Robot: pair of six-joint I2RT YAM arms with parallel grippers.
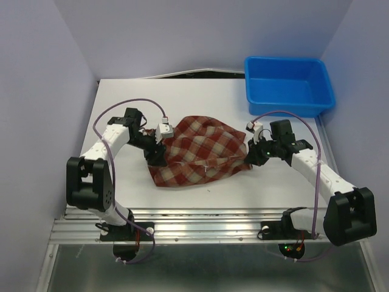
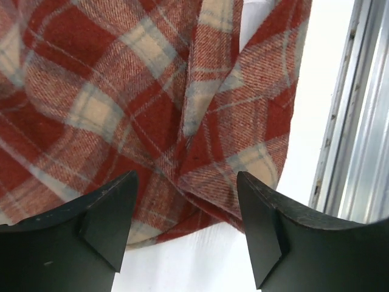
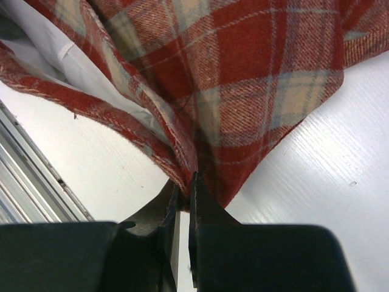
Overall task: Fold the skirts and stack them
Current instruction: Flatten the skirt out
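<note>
One red, dark-red and cream plaid skirt (image 1: 200, 152) lies rumpled in the middle of the white table. My left gripper (image 1: 157, 156) is at the skirt's left edge; in the left wrist view it (image 2: 185, 228) is open, its jaws apart over a folded corner of the skirt (image 2: 152, 103), holding nothing. My right gripper (image 1: 250, 152) is at the skirt's right corner; in the right wrist view it (image 3: 184, 185) is shut on a pinched corner of the skirt (image 3: 243, 79), with the white lining showing at the upper left.
A blue plastic bin (image 1: 289, 85) stands at the back right of the table (image 1: 121, 103). The metal rail of the table's front edge (image 1: 200, 222) runs near the arm bases and shows in the left wrist view (image 2: 358, 121).
</note>
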